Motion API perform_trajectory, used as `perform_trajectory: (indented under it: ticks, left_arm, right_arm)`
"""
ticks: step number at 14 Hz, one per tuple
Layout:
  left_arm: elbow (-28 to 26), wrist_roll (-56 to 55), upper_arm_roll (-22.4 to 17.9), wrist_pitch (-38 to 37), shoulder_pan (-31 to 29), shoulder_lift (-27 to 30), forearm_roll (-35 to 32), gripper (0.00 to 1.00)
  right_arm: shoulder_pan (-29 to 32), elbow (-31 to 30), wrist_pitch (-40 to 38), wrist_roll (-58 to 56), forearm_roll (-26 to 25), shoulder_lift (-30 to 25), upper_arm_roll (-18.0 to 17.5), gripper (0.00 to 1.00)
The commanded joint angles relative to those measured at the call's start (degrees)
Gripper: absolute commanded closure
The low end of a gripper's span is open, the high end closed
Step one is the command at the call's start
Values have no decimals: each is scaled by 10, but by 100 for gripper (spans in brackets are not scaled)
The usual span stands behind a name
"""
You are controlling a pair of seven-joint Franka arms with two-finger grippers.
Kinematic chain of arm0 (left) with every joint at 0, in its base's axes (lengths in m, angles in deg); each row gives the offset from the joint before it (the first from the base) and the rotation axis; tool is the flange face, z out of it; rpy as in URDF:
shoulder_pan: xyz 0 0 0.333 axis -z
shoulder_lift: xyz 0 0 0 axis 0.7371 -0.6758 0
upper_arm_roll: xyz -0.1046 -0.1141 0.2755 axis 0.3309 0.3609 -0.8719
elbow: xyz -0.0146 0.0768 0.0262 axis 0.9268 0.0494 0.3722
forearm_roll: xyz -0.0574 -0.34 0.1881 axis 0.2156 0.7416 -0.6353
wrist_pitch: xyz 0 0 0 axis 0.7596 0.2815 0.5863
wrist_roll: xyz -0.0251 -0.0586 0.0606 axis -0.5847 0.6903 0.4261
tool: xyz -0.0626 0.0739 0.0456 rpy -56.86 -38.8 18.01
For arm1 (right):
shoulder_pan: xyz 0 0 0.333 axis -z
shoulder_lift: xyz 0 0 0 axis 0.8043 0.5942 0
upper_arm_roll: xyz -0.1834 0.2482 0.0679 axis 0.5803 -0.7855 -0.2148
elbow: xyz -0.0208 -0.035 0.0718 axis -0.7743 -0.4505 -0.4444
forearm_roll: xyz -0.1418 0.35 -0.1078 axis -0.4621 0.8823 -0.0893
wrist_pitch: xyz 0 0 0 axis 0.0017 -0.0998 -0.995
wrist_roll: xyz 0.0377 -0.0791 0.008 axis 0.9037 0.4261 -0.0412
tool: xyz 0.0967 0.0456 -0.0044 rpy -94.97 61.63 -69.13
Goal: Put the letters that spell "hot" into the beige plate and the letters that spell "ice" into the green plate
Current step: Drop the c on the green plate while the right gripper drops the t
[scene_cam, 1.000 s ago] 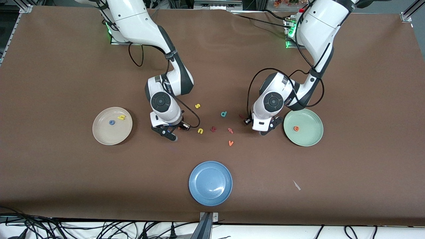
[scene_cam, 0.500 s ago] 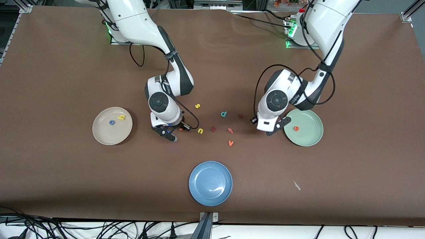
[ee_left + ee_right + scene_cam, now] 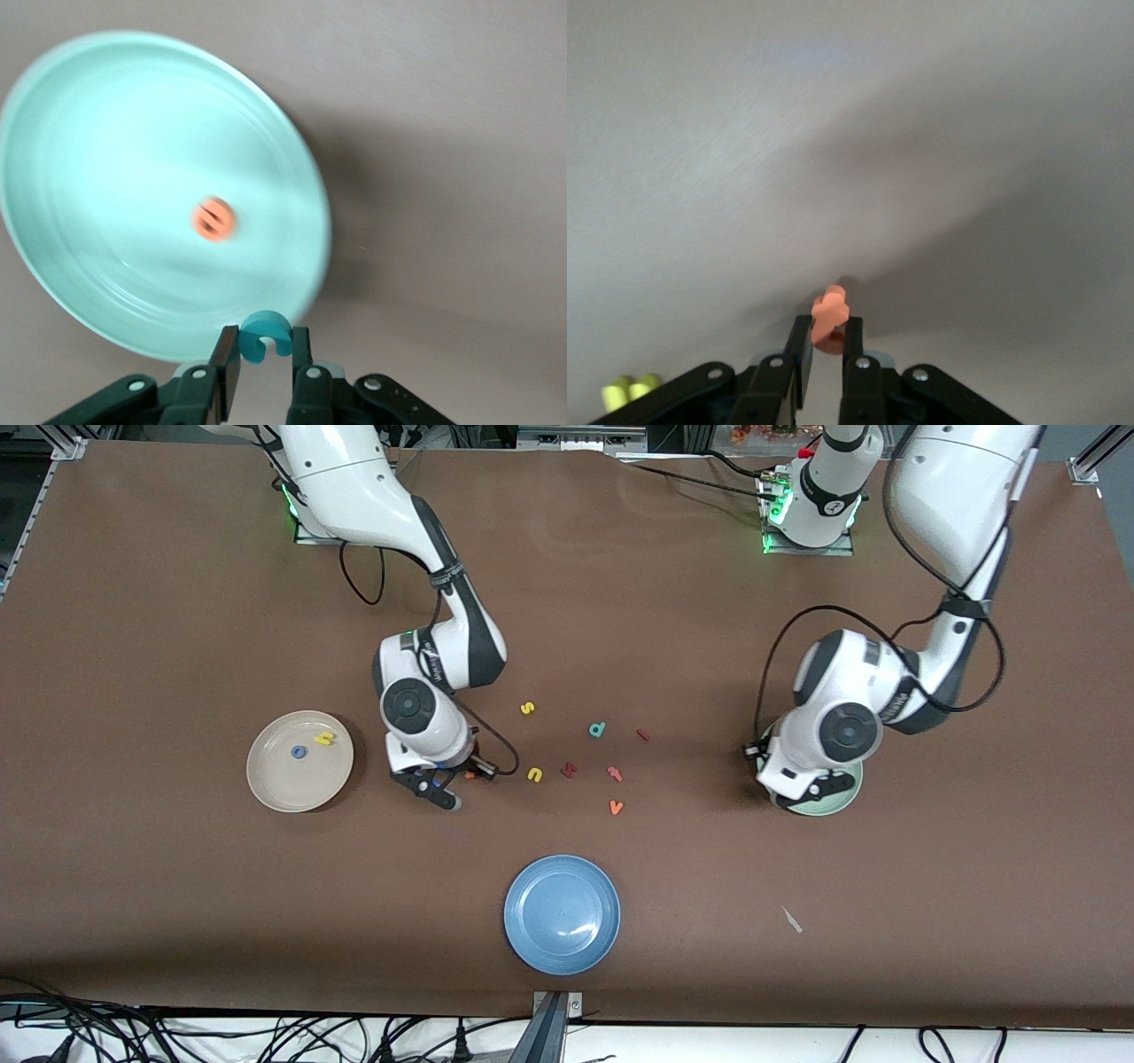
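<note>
two arms, each pinching one foam letter

green plate (image 3: pixel 106 115) at the table's 3 o'clock holds the orange e (image 3: pixel 214 218); left gripper (image 3: pixel 266 376) over its rim clamps the teal c (image 3: pixel 266 335). beige plate (image 3: pixel 266 784) at 9 o'clock holds blue o (image 3: pixel 299 752) and yellow h (image 3: pixel 324 738). right gripper (image 3: pixel 824 359) beside it squeezes the orange t (image 3: pixel 829 312).

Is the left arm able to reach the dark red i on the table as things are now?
Probably not yet. The left gripper is over the green plate, with its jaws shut on the teal c. The i lies bare on the table toward that arm's end, so the way looks free after the c is dropped.
</note>
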Motion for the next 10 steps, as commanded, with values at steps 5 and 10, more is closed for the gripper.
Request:
perform_trajectory:
  ticks: [5,10]
  left_arm:
    - [-40,193,8,6,-71,-3,-12,100]
    - [-81,239,9,46,-95,-10,-10,99]
  right_arm:
    - [4,-102,-95,-266,-4,-108,117,100]
    - [6,-224,-5,-461,-1,-159,184,100]
